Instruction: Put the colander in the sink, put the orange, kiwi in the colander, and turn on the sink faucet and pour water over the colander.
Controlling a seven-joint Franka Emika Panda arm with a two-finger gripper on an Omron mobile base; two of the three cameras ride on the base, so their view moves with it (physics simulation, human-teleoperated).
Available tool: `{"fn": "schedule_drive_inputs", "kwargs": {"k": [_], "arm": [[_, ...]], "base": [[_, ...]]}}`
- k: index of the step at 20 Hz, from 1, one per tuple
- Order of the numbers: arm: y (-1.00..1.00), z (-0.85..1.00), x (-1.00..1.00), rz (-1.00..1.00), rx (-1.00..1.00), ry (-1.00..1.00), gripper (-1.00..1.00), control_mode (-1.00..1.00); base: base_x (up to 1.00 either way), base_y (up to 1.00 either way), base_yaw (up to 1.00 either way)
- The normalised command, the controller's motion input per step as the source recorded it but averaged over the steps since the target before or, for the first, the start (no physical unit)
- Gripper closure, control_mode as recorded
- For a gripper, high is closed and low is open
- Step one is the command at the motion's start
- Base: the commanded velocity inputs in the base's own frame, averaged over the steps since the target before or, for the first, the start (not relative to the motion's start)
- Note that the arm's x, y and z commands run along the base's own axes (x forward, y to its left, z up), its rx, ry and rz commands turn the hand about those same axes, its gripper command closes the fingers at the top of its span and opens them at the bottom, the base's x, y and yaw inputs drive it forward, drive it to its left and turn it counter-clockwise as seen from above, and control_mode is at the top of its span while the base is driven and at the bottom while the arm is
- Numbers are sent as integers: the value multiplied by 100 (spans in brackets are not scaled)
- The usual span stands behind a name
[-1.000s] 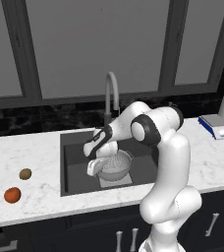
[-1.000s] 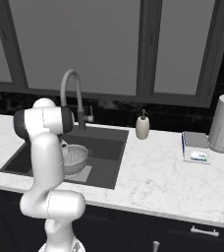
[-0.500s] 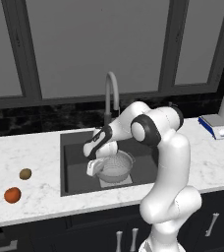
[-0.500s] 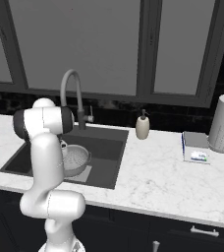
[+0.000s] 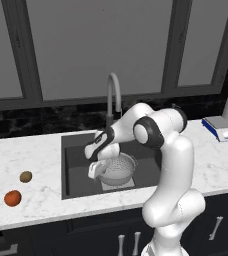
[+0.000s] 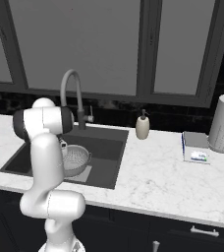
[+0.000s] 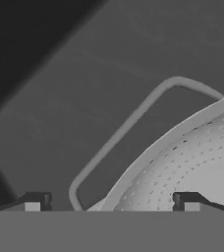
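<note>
1. The colander (image 5: 117, 169) sits in the sink (image 5: 76, 170), over the pale drain plate (image 5: 128, 183) — by the look of it, the first step is as good as done.
2. The claw (image 5: 97, 167) hangs at the colander's left rim with its jaws spread wide; in the hand view one fingertip (image 7: 33, 201) stands outside the rim and one inside, gripping nothing.
3. The orange (image 5: 12, 198) and the kiwi (image 5: 25, 176) lie on the bench (image 5: 21, 155) left of the sink, near each other but apart.
4. Next, I judge — lift clear of the rim, then swing left for one fruit.
5. The sink faucet (image 5: 112, 92) stands behind the basin, untouched.
</note>
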Motion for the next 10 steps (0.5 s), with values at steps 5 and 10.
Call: {"fn": "schedule_drive_inputs", "kwargs": {"k": [5, 10], "arm": [[0, 71, 0, -5, 0, 0, -100, -100], [0, 82, -41, -12, 0, -1, -100, -100]], "base": [[0, 0, 0], [0, 0, 0]]}}
